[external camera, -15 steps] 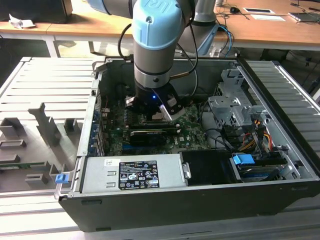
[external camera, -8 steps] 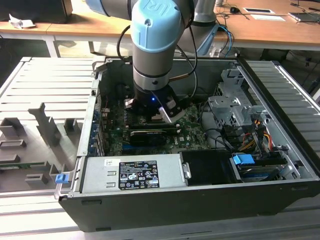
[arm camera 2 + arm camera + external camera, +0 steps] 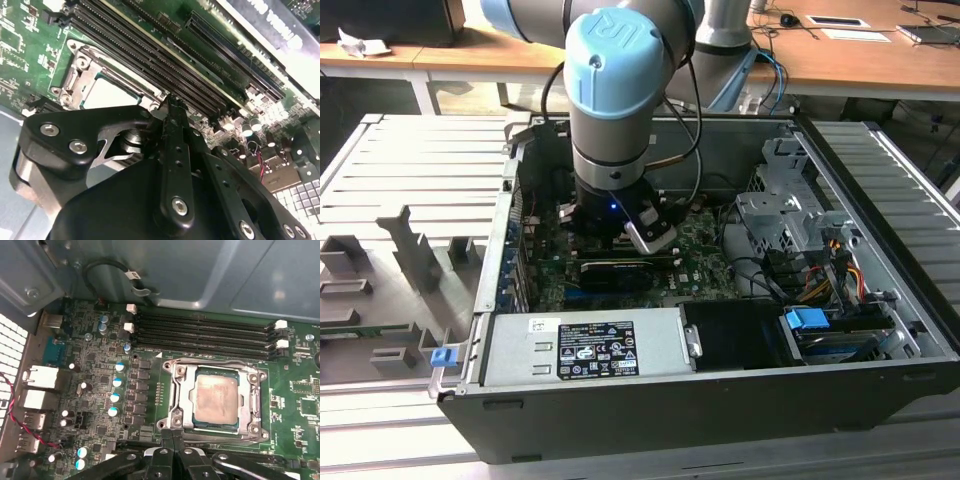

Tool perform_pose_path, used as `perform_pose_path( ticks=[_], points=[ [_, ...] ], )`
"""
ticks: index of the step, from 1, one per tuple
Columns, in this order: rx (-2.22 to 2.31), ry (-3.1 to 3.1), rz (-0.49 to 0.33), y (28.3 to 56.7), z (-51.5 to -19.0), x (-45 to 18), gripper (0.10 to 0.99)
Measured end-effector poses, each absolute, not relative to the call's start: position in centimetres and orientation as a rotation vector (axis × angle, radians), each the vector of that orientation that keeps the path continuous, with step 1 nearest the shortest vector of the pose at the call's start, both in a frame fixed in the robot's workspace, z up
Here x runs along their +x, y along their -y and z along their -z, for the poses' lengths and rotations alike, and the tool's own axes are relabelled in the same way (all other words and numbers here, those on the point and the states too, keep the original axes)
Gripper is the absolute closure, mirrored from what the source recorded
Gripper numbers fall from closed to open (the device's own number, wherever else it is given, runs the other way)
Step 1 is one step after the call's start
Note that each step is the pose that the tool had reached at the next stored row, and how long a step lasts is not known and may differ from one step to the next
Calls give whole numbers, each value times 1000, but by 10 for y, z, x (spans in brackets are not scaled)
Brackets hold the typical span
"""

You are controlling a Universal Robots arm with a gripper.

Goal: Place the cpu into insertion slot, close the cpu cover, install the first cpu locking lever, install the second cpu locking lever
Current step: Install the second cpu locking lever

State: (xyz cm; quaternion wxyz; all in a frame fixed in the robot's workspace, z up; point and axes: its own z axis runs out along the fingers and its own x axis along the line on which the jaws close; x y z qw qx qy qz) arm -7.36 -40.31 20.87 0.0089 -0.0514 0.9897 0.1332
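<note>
I stand near the open computer case (image 3: 880,330) and watch the arm reach down onto the green circuit board (image 3: 100,405). The cpu cover (image 3: 180,390) lies closed over the insertion slot (image 3: 252,405), with the cpu (image 3: 215,397) seated in its window. The gripper (image 3: 172,432) has its fingertips pressed together, holding nothing, just at the cover's edge. If it pushes off-centre, it could slip and scrape the board.

The arm (image 3: 610,100) is silver-grey tube with pale blue joint caps, the nearest cap embossed with a logo. A black cable (image 3: 695,110) loops down its side to a black wrist block lit by a small blue lamp. The gripper (image 3: 172,437) is matte black linkage, studded with silver screws.
</note>
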Motion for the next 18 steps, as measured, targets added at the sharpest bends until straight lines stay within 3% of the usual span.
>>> perform_pose_path(
  ticks=[18],
  points=[
    [-159,-3075,-500,403,-193,-78,980]
  ],
)
